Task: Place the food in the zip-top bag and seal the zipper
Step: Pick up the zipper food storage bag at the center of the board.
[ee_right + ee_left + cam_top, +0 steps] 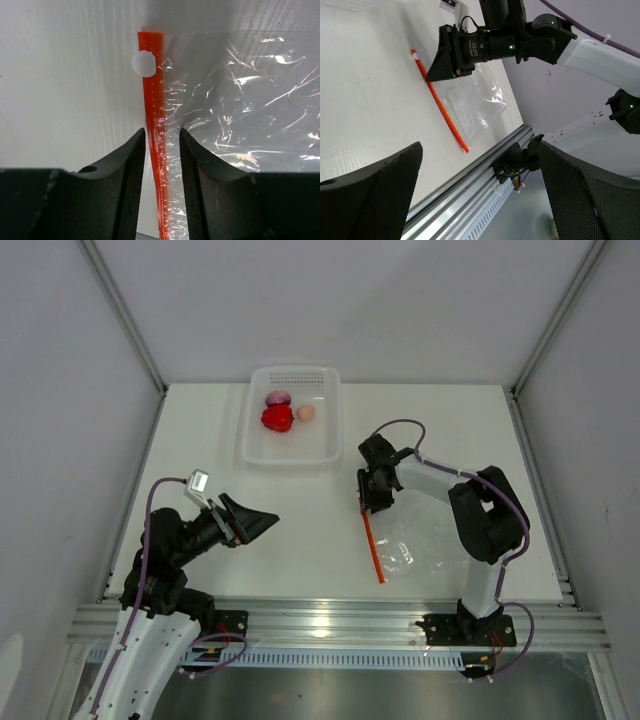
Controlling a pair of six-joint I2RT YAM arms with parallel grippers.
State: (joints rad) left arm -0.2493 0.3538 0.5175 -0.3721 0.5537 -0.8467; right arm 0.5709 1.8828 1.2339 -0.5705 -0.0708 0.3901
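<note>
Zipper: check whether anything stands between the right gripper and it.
Nothing visible does. The right gripper straddles the orange zipper, one finger on each side, jaws apart with a bare gap beside the strip. The white slider sits further along the strip, beyond the fingertips, not between them.

Food point(285, 412) in tray point(290, 448), behind bag point(420, 548)

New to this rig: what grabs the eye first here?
The orange-red zipper on the left edge of the clear bag, in front of the right arm, with the right gripper astride it near the white slider, jaws apart. Next, the food, red, purple and peach pieces, sits in the white tray at the far side. The left gripper hangs wide open at near left.
</note>
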